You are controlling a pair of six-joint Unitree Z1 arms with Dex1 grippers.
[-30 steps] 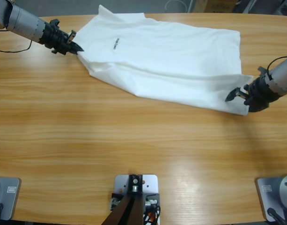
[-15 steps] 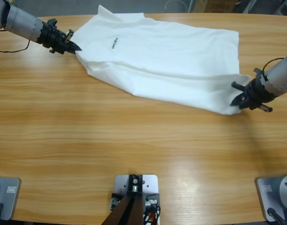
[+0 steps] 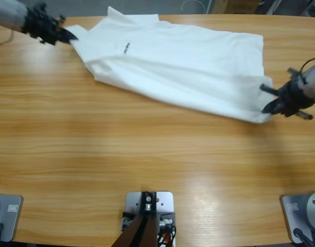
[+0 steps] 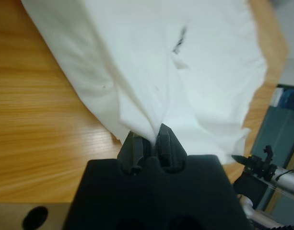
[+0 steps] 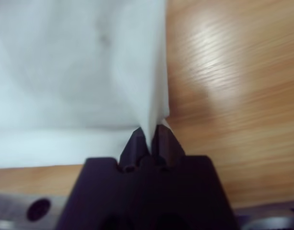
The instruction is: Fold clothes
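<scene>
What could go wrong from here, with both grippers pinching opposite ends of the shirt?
1. The left gripper and right gripper each pinch only a small bunch of the T-shirt; pulling apart could slip the cloth free.
2. The shirt lies doubled over and skewed on the table, so a fold may lock in creases.

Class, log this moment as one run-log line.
left hand: shut on plain white cotton T-shirt | right hand: shut on T-shirt | wooden table

One white T-shirt (image 3: pixel 183 64) lies on one wooden worktop (image 3: pixel 147 159), with two arms, each bearing one end effector.
</scene>
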